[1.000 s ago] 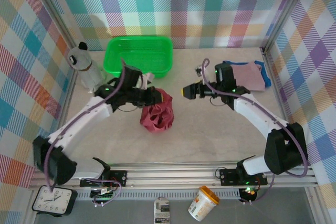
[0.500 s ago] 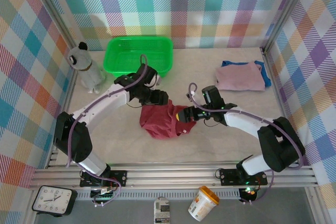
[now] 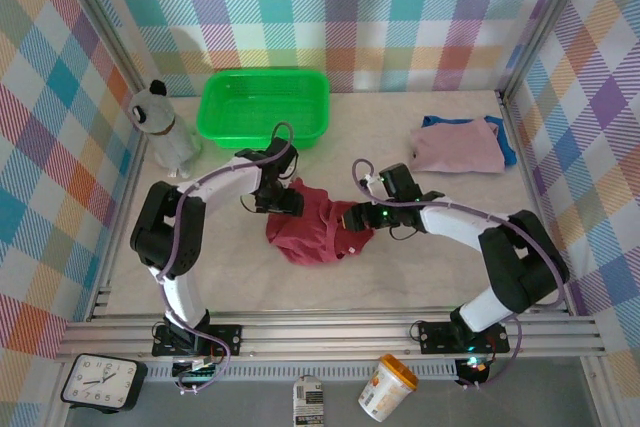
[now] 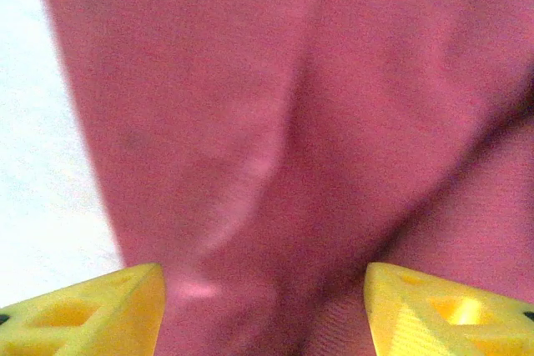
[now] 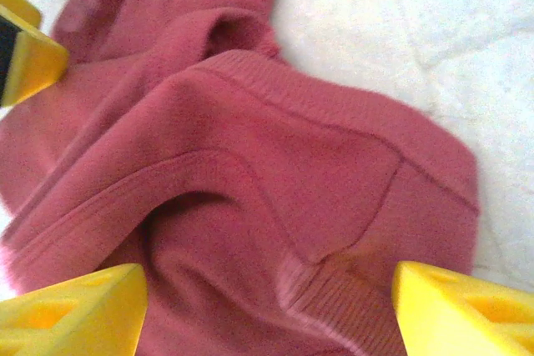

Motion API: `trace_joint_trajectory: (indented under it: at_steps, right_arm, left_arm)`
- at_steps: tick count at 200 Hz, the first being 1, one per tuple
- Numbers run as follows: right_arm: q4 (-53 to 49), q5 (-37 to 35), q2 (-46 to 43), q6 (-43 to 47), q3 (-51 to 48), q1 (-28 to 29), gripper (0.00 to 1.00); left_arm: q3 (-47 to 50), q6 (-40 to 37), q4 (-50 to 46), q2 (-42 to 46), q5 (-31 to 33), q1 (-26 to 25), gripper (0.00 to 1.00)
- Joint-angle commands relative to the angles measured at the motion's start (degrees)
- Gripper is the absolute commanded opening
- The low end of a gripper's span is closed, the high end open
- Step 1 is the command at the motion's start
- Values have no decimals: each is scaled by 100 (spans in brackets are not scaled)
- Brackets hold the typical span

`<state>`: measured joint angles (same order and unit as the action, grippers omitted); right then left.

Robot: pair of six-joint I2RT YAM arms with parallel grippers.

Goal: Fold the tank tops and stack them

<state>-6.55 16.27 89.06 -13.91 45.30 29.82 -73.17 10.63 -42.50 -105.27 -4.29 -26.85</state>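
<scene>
The dark red tank top (image 3: 312, 232) lies crumpled on the table's middle. My left gripper (image 3: 284, 201) hovers at its upper left edge, open, with red cloth (image 4: 275, 122) spread below its yellow fingertips (image 4: 92, 314). My right gripper (image 3: 354, 219) is at the top's right edge, also open, over a ribbed hem (image 5: 334, 281); one left-gripper finger (image 5: 25, 47) shows at the upper left of the right wrist view. The mauve-pink tank top (image 3: 458, 147) lies folded on the blue tank top (image 3: 507, 150) at the back right.
A green plastic basket (image 3: 265, 107) stands at the back, just behind the left arm. A grey plush toy stands by the left wall. Checked walls close in three sides. A clock (image 3: 100, 382) and a cup (image 3: 388, 387) sit below the front rail.
The left gripper opened and let go of the red top, which dropped from a lifted bunch onto the table. The right arm came down to the top's right edge.
</scene>
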Motion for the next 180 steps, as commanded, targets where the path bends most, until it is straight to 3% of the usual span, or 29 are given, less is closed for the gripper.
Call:
trace_joint_trajectory:
  at_steps: [1, 17, 35, 65, 78, 103, 125, 152, 180]
  right_arm:
    - [-381, -485, 334, 209, 343, 23, 77]
    - [-331, -532, 549, 186, 415, 23, 75]
    - [-320, -597, 734, 181, 494, 24, 65]
    - [-386, -747, 656, 235, 640, 18, 30]
    - [-543, -890, 480, 326, 780, 6, 17]
    - [-930, -1296, -52, 559, 1062, -274, 9]
    - [-1199, -1303, -327, 930, 1509, -708, 6]
    - [-1356, -1032, -112, 1468, 2260, -908, 3]
    - [-1273, -474, 545, 1777, 3146, -917, 2]
  left_arm:
    - [-5, -92, 260, -209, 337, 188, 63]
    - [-82, -34, 301, -447, 68, 190, 59]
    - [-110, 71, 399, -545, -326, 175, 45]
    - [-160, 167, 202, -445, -653, 81, 12]
    - [-224, 221, -97, -299, -659, -3, 3]
    - [-66, 756, -496, 289, -662, -270, 3]
    - [283, 1771, -521, 820, -778, -789, 6]
    - [650, 3360, 303, 1260, -924, -1944, 9]
    - [890, 5131, 1976, 1251, -1311, -2933, 11]
